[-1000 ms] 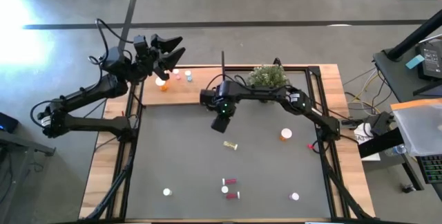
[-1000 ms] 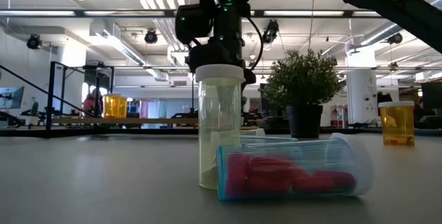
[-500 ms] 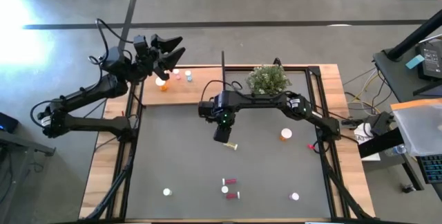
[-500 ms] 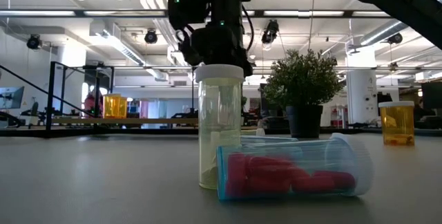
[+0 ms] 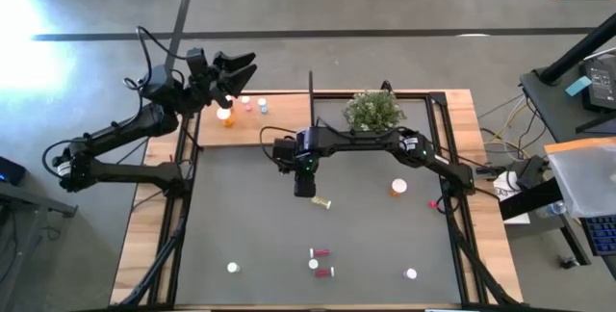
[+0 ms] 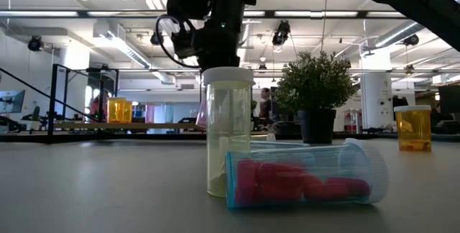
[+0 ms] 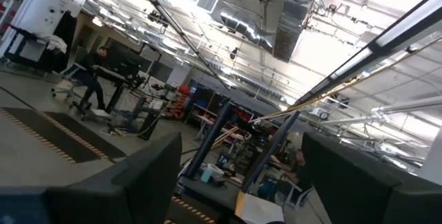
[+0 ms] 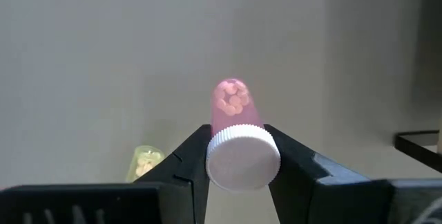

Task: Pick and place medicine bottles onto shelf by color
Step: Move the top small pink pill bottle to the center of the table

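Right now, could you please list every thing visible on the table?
shelf: one, light-brown, far side
shelf bottles: three, one orange, one pinkish, one blue, its left end
pink bottle: one, in right pincer
yellow bottle: one, lying beside that pincer
orange bottle: one, mat's right side
near bottles: about five, some red, mat's near part
plant: one, green, right of shelf
left pincer: open, above shelf's left end
right pincer: shut on pink bottle, mid-mat

A large open hall with a grey concrete floor (image 5: pixel 404 4), exposed ceiling ducts (image 7: pixel 293 16), strip lights (image 6: pixel 57 14), a white pillar (image 6: pixel 374 100) and distant workbenches (image 7: pixel 124 65)
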